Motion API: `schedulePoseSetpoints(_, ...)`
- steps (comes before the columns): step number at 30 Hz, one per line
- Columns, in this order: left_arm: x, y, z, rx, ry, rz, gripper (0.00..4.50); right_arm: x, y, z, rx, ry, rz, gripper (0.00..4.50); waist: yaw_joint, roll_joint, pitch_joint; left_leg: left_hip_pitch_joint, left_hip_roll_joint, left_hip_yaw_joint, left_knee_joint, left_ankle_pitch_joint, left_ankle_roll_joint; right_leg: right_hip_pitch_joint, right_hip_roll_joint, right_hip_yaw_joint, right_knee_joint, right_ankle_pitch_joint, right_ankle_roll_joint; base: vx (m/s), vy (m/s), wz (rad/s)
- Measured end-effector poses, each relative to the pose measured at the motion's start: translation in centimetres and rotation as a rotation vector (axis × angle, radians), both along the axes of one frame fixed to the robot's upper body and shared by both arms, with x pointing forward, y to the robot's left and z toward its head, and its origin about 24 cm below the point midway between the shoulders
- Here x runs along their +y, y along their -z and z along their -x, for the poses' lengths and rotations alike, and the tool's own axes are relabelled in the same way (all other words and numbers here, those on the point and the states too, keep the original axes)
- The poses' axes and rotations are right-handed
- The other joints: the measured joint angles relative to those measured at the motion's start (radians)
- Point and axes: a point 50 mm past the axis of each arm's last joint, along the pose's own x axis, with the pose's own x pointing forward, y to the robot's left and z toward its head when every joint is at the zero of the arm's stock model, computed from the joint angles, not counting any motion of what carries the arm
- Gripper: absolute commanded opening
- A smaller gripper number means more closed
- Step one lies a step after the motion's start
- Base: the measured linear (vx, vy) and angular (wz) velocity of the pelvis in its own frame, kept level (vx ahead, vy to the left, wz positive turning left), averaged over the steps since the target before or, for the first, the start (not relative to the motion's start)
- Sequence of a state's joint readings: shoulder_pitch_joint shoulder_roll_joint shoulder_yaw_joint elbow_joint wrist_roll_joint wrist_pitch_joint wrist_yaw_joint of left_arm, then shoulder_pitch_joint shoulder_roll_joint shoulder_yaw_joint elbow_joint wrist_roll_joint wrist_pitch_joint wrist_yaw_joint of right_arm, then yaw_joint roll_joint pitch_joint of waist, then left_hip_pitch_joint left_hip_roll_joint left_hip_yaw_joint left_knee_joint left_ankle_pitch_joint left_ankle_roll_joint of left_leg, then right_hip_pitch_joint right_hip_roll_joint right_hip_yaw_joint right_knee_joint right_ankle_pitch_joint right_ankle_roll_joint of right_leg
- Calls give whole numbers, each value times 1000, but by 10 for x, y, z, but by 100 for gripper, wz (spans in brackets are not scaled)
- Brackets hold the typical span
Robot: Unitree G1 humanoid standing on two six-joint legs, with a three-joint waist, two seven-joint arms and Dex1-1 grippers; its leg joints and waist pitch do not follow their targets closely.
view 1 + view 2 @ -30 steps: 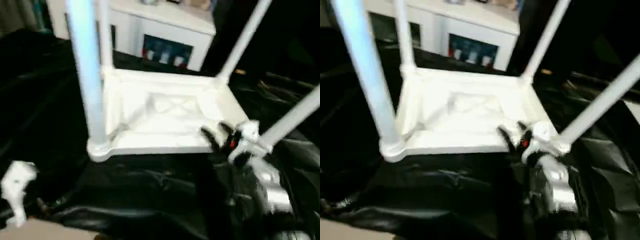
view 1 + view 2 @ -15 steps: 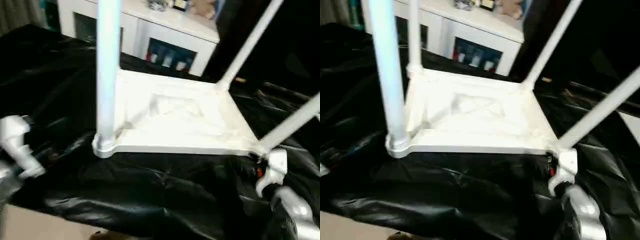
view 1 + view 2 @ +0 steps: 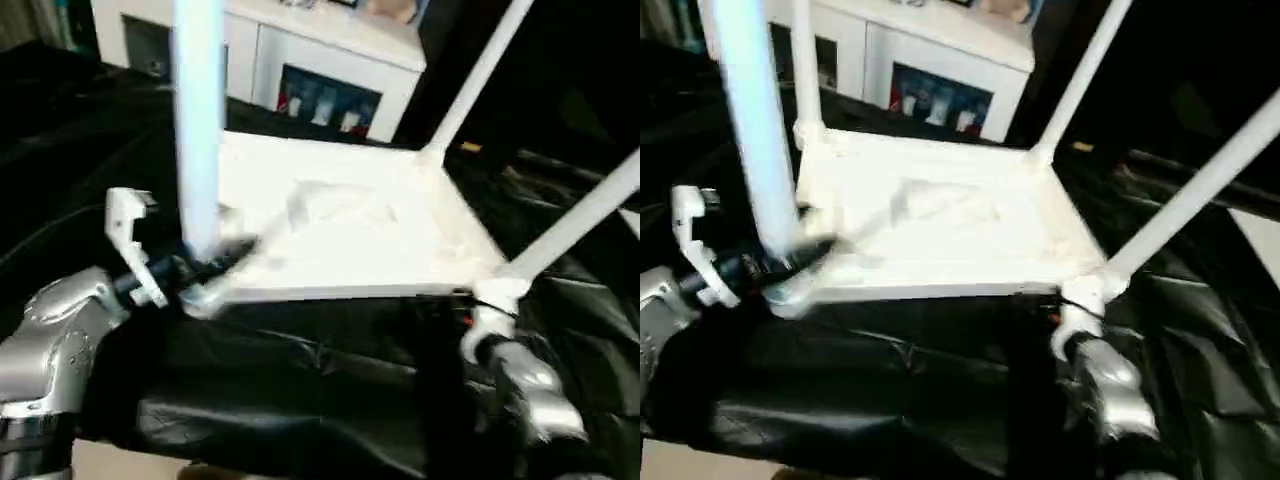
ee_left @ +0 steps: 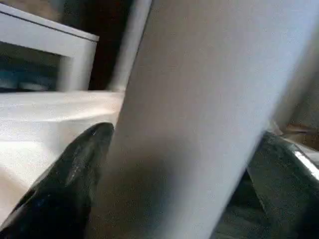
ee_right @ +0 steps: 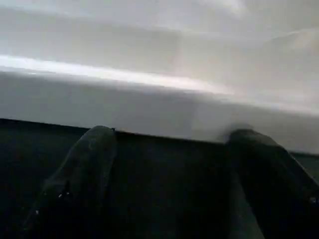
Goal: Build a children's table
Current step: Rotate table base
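Note:
The children's table (image 3: pixel 350 240) lies upside down on the black cloth, its white legs pointing up. My left gripper (image 3: pixel 205 265) is open at the base of the near-left leg (image 3: pixel 198 130). In the left wrist view that leg (image 4: pixel 199 114) stands between the two black fingers (image 4: pixel 75 174). My right gripper (image 3: pixel 470 305) is open at the near-right corner, below the slanting near-right leg (image 3: pixel 580 225). In the right wrist view its fingers (image 5: pixel 84 174) point at the tabletop's white rim (image 5: pixel 159 99), with nothing between them.
A white cabinet (image 3: pixel 330 60) with glass doors stands behind the work table. Crumpled black cloth (image 3: pixel 300 380) covers the surface up to the near edge. A strip of pale floor (image 3: pixel 110 465) shows at the bottom left.
My left arm has come in from the left edge, and its gripper now straddles the near-left leg's base. The right gripper has moved down at the near-right corner. The camera has shifted.

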State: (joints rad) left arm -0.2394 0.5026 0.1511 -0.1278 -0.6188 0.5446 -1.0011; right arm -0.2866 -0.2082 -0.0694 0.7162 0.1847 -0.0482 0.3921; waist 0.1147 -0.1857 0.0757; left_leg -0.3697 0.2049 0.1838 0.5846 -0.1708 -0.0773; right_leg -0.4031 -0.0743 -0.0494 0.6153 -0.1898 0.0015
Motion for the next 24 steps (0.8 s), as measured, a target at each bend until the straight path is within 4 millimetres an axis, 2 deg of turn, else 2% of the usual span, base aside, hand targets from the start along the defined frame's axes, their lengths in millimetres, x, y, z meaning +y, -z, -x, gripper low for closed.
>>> schedulePoseSetpoints(2, -13, -7, 11, 38, 147, 23, 450, 1, -4, -4, -15, -4, -2, 388, -2, 8, 6, 0, 0, 1, 0, -1, -2, 0, 0, 1, 0, 0, 0, 0, 0, 0)
schedulePoseSetpoints(4, -29, -10, 21, 77, 275, 52, 450, 2, -7, -8, -29, -8, -1, 388, -7, 24, 15, 1, 0, 4, 1, -1, -2, -1, 0, 3, 0, 0, 0, 0, 0, 0)
schedulePoseSetpoints(6, -42, -12, 28, 106, 380, 69, 450, 3, -9, -9, -41, -7, -2, 388, -13, 25, 16, 2, 0, 5, 0, -1, -2, 0, 0, 4, 1, 0, 0, 0, 0, 0)
schedulePoseSetpoints(10, -74, -13, 31, 89, 521, 77, 450, 12, -13, -15, -73, -11, -17, 388, -26, 42, 27, 3, 0, 5, 0, -1, -2, -1, 0, 4, 2, 0, 0, 0, 0, 0)
schedulePoseSetpoints(13, -96, -7, 27, 56, 533, 26, 450, 19, -14, -19, -77, -18, -29, 388, -30, 46, 29, 4, 1, 4, -1, -1, -2, -1, 1, 4, 2, 1, 3, 0, 0, 0)
schedulePoseSetpoints(18, -113, -2, 20, 69, 551, 19, 450, 26, -17, -26, -78, -34, -38, 388, -33, 51, 31, 4, 1, 3, -1, 2, -6, -3, 1, 4, 2, 4, 2, 0, 0, 0)
schedulePoseSetpoints(24, -141, 0, 9, 40, 581, 33, 450, 40, -19, -33, -77, -82, -52, 388, -44, 48, 29, 4, 1, 3, 1, 2, -6, -4, 1, 4, 2, 9, -4, 0, 0, 0)
